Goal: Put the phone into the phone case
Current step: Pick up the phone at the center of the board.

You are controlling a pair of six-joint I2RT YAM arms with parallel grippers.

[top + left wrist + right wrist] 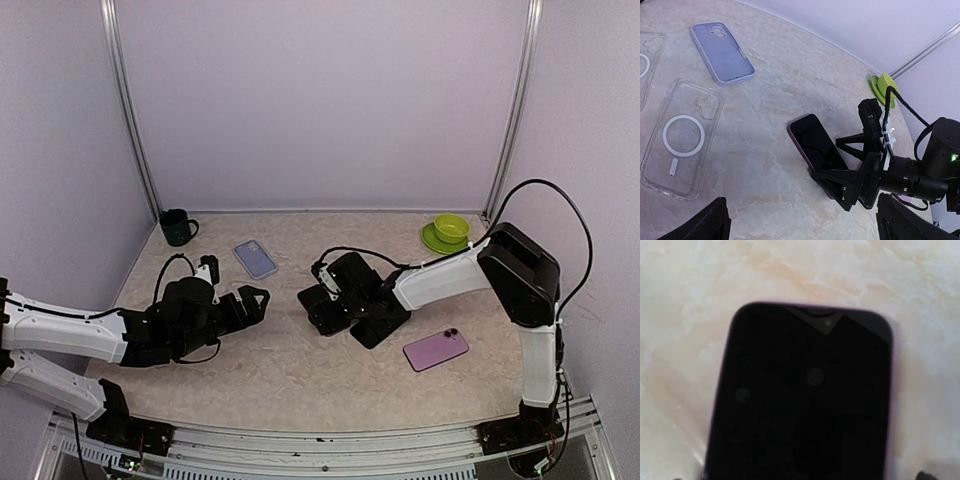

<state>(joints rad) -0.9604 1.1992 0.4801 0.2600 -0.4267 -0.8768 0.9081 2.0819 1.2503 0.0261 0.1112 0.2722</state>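
Spreading under everything is a pale, marbled table, walled on three sides by plain panels. The left arm reaches in low from the left edge, and the right arm bends down from the right, so the two meet near the middle.

The left gripper hangs well above the surface with its fingers spread wide and nothing between them. The right gripper is lowered over the phone, its fingers wide apart, one on each long side of the phone's near end. Whether they touch it cannot be told.

The phone lies flat near the centre of the table, dark screen up, with a purple rim showing along its edge. It fills most of the right wrist view.

A purple slab shaped like a phone, with camera lenses facing up, lies apart toward the right front.

The lavender case lies open side up behind the left gripper, well apart from the phone. A clear case with a white ring lies flat nearer the left gripper, and a second clear case is cut off by the left wrist view's edge.

At the back right a green plate carries a green bowl. A dark mug stands upright in the back left corner.
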